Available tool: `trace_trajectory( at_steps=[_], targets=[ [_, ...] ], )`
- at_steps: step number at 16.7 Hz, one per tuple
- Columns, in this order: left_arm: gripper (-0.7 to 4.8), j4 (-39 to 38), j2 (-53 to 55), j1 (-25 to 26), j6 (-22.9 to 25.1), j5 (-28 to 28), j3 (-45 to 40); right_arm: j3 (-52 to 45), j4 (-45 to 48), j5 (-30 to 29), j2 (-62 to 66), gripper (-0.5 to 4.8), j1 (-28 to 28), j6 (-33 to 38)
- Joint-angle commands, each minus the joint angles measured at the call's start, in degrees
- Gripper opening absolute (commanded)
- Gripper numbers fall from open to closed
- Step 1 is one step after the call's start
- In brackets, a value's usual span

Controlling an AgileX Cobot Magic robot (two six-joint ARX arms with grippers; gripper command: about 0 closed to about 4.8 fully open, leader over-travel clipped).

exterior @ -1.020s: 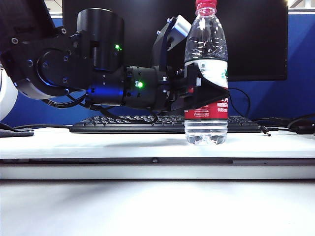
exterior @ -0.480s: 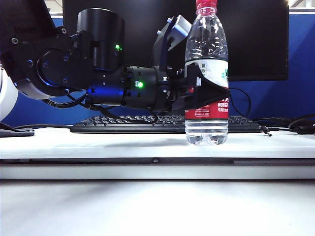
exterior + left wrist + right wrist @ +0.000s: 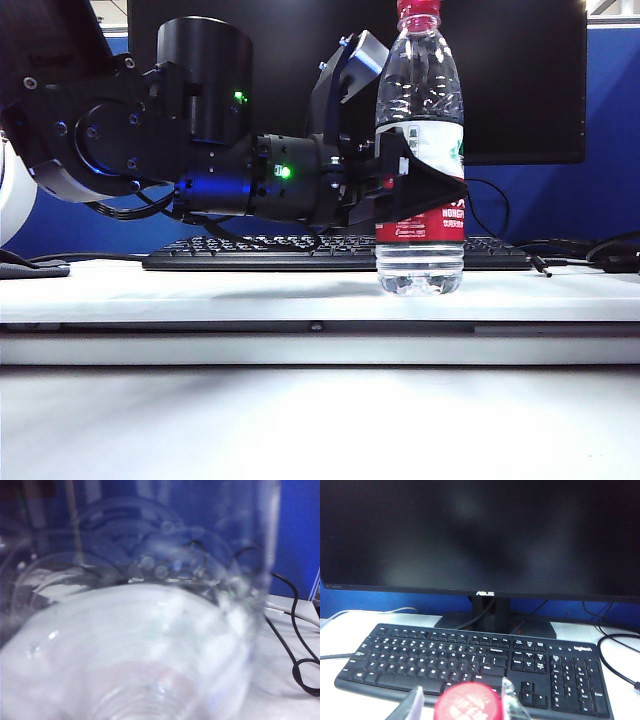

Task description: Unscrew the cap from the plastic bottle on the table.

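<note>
**Bottle clamped, second claw at the cap**

No change in the exterior view since a second ago: plastic bottle (image 3: 419,160) stands upright on the table (image 3: 200,290) before the keyboard (image 3: 260,252). Left gripper (image 3: 425,185) stays clamped round its label. Right gripper (image 3: 465,700): clear fingertips (image 3: 412,705) flank the cap (image 3: 467,703), gaps visible; contact unclear.

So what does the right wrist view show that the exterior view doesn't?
Only the right wrist view shows the round red plastic cap's top between the right gripper's clear fingertips, jaws either side, contact unclear. Only the exterior view shows the left gripper clamping the tall clear plastic bottle at its label. Both show the black keyboard, dark monitor and white table.
</note>
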Motion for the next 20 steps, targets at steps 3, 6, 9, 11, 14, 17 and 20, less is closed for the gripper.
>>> trace_trajectory(
  at_steps=[3,6,9,11,14,17,20],
  targets=[
    [2.73,-1.01,0.02,-0.09,0.39,0.22,-0.15,0.39,-0.42,-2.75,1.36,1.98,-0.39,2.8],
    [2.73,-1.01,0.04,-0.09,0.39,0.22,-0.15,0.39,-0.81,-2.78,1.33,1.43,-0.39,2.73],
    [2.73,-1.31,0.04,-0.07,0.42,0.22,-0.15,0.39,-1.2,-3.32,1.11,1.43,-0.39,2.19],
    [2.73,-1.64,0.04,-0.07,0.44,0.22,-0.15,0.39,-1.44,-4.59,0.61,1.43,-0.48,-0.68],
    [2.73,-1.64,0.04,-0.07,0.59,0.2,-0.15,0.39,-5.18,-10.25,-1.05,1.37,-3.21,-3.76],
    [2.73,-1.62,0.04,-0.07,0.59,0.2,-0.15,0.39,-10.84,-27.32,-3.17,1.38,-11.76,-6.29],
    [2.73,-1.62,0.04,-0.07,0.59,0.22,-0.15,0.46,-14.88,-45.59,-3.32,1.38,-18.56,-8.9]
  ],
)
